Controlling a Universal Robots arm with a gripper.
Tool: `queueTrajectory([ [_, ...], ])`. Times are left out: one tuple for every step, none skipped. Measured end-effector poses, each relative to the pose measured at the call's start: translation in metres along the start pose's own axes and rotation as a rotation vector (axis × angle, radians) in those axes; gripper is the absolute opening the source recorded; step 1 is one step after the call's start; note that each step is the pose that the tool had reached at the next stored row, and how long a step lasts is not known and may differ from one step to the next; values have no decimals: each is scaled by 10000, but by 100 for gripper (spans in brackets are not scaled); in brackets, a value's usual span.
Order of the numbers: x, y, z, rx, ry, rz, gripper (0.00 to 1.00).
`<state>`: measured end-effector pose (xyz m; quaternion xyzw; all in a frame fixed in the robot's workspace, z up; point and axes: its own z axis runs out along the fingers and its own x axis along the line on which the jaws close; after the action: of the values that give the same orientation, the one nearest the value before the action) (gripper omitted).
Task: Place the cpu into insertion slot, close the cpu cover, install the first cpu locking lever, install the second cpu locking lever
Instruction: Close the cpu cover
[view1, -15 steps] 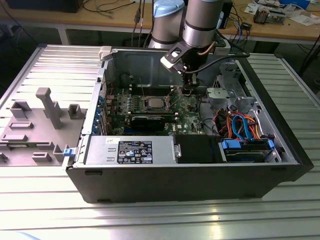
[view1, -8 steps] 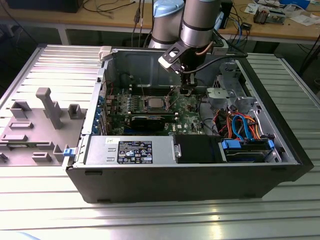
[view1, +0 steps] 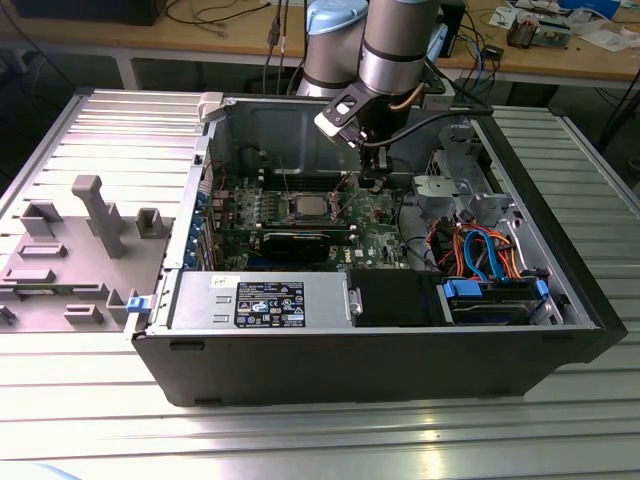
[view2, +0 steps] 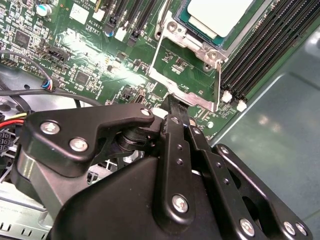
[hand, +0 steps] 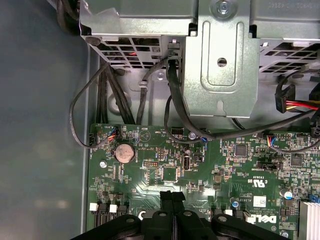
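Gripper (view2: 172, 104) fingers, pressed together with nothing seen between them, hang low over the motherboard (hand: 150, 150) inside an open computer case (view1: 350, 365). Their tips sit right at the free edge of the cpu cover (view2: 182, 94), though whether they touch it cannot be told. The cover stands swung open, green board showing through its window, while the cpu (view2: 220, 12) lies seated, silver side up, in the insertion slot (view2: 200, 44) just beyond it, beside the long black memory slots (view2: 260, 45).
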<state>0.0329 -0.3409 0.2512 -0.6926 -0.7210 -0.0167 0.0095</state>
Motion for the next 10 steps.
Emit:
queueTrajectory([
  [0,-7,0,0,0,-2,11],
  [0,-12,0,0,0,-3,11],
  [1,-17,0,0,0,-3,11],
  [1,-21,0,1,-1,-2,11],
  [1,-28,0,0,0,-2,11],
  [1,-36,0,0,1,-3,11],
  [1,-39,0,0,1,-2,11],
  [2,-42,0,0,0,-2,11],
  [2,-44,0,0,1,-2,11],
  [2,-47,0,0,0,-2,11],
])
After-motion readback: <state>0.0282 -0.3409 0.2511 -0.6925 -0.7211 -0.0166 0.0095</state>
